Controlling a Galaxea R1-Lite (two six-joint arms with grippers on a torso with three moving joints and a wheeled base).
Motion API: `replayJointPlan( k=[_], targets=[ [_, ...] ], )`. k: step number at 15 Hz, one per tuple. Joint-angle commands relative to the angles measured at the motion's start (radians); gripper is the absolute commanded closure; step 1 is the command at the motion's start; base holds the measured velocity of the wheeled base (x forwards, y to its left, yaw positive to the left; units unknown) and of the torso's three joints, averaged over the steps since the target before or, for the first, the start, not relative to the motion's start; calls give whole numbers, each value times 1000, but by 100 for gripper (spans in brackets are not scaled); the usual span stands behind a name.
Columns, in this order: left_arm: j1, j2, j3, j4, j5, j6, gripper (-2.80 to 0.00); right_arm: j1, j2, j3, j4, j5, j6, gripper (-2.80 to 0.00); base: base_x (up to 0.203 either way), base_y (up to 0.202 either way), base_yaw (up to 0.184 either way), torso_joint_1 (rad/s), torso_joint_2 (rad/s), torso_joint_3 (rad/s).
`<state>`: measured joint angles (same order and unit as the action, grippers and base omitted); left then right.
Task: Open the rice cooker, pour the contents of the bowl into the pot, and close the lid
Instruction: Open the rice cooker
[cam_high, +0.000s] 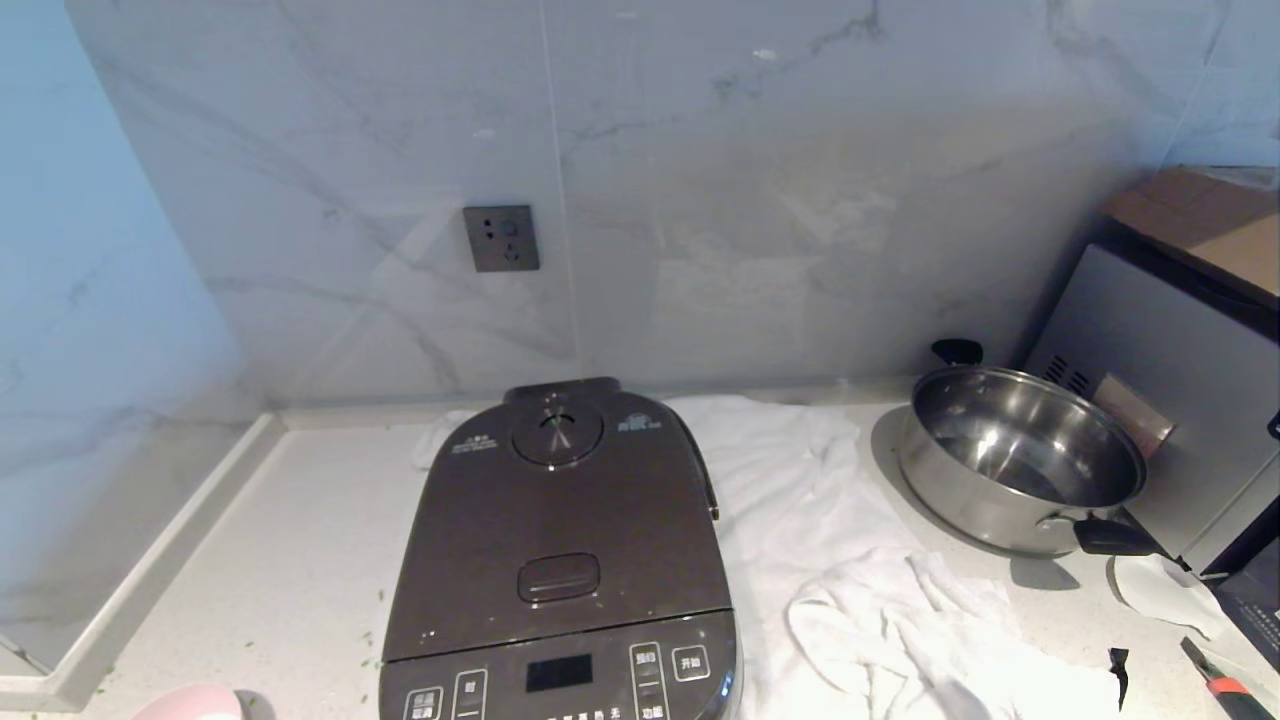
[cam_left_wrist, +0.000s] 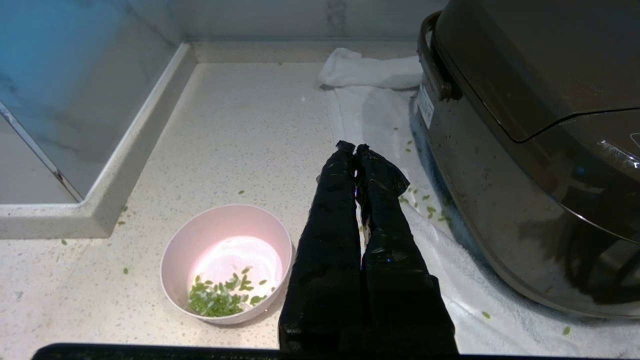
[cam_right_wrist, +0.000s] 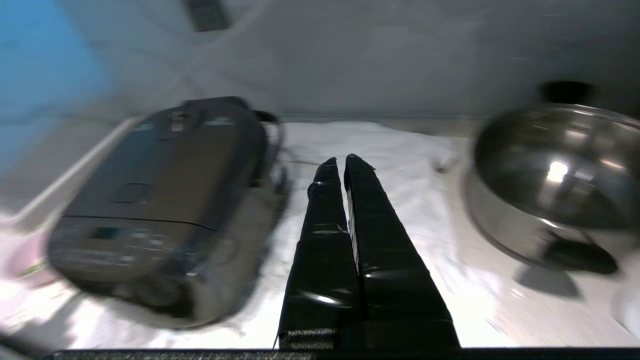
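Sitting shut in the middle of the table (cam_high: 250, 560), the rice cooker (cam_high: 560, 560) has its long axis running from the robot toward the marble wall: the control panel (cam_high: 560, 675) faces the robot at the near end, and the hinge and round steam vent (cam_high: 557, 432) lie at the far end by the wall. The lid (cam_high: 560, 510) is down and flat, and its rectangular release button (cam_high: 558, 577) sits just behind the panel, so the opening press would fall on the near half of the cooker.

Neither arm shows in the head view. From its wrist camera, the right gripper (cam_right_wrist: 339, 162) hangs over the white cloth (cam_high: 800, 480) between the cooker and the steel pan (cam_high: 1020, 455), its black fingers pressed together and holding nothing; the cooker lies to its left, and its tips point toward the wall along roughly the cooker's own long axis. The blur in that view suggests this arm is in motion, and I judge it the one heading for the button.

On the cooker's other side, the left gripper (cam_left_wrist: 355, 148) is likewise closed and empty, well above the table, with the cooker's side wall just to its right. The pink bowl (cam_left_wrist: 227, 262) stands upright just to its left, near the camera, with green bits (cam_left_wrist: 217, 297) gathered in its bottom and more scattered on the table. That makes the left arm the nearer one for the bowl.
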<state>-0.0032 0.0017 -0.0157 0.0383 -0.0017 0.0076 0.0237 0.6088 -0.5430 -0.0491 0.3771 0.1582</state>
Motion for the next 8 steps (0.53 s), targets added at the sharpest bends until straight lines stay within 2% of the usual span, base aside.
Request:
replayJointPlan(
  k=[1,3,5,6,8],
  targets=[
    [0,0,0,0,0,0,0,100,285,-107,-31,48,10,0,0,0,0,0,0,0],
    [0,0,0,0,0,0,0,227,432,-157,-59,11,15,0,0,0,0,0,0,0],
    [0,1,0,0,0,0,0,389,591,-177,-141,-151,1,0,0,0,0,0,0,0],
    [0,0,0,0,0,0,0,437,665,-183,-205,-217,-15,0,0,0,0,0,0,0],
    [2,0,0,0,0,0,0,499,789,-221,-329,-273,-33,0,0,0,0,0,0,0]
  ],
)
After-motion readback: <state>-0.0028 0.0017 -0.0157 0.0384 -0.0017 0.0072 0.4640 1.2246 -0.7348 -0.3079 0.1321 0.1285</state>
